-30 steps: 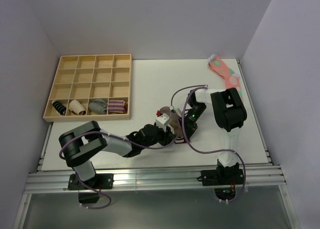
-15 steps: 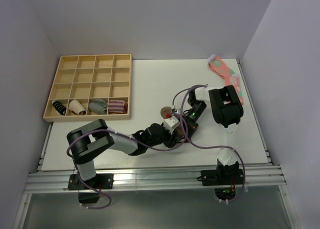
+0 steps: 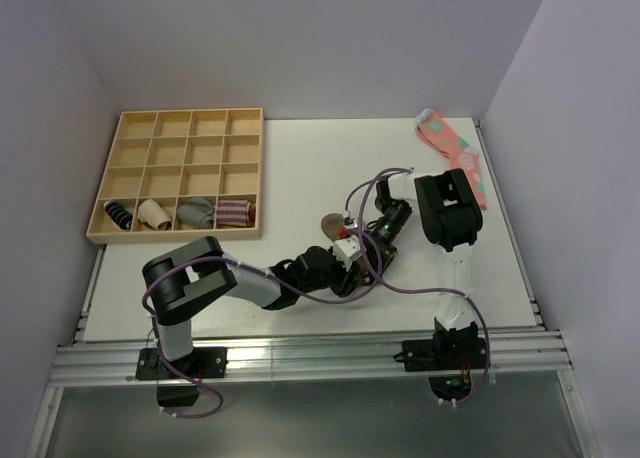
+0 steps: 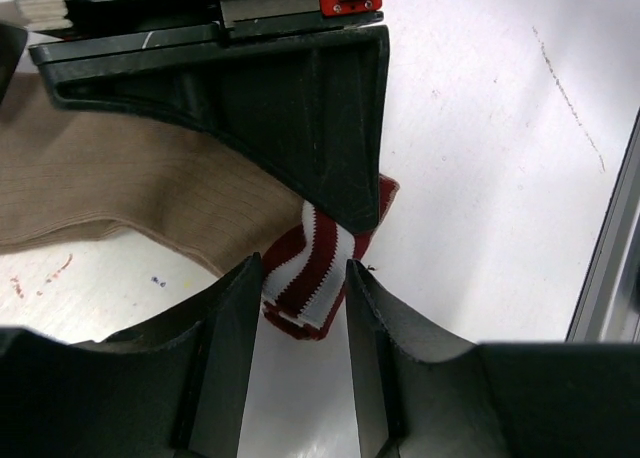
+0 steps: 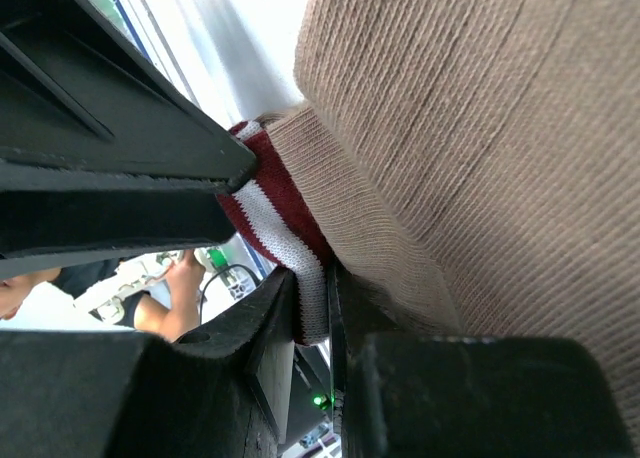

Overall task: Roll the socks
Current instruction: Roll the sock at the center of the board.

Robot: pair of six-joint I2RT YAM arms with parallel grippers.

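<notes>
The tan-brown sock [image 3: 330,224] lies at the table's middle. Its red and white striped cuff [image 4: 312,270] points toward the near edge. My right gripper [image 3: 364,240] is shut on that cuff; in the right wrist view the cuff [image 5: 262,218] is pinched between its fingers [image 5: 326,300] and the tan body [image 5: 480,148] fills the frame. My left gripper [image 4: 300,283] is open, with its two fingertips either side of the cuff's end, just under the right gripper's black finger [image 4: 300,108]. In the top view the left gripper [image 3: 346,262] sits right against the right one.
A wooden compartment tray [image 3: 180,128] stands at the back left, with small sock bundles [image 3: 195,213] in its front row. A coral-pink dotted sock [image 3: 455,153] lies at the back right edge. A metal rail [image 3: 300,358] runs along the near edge.
My left arm has reached further right and its gripper has closed in on the cuff. The tan sock has stayed about where it was.
</notes>
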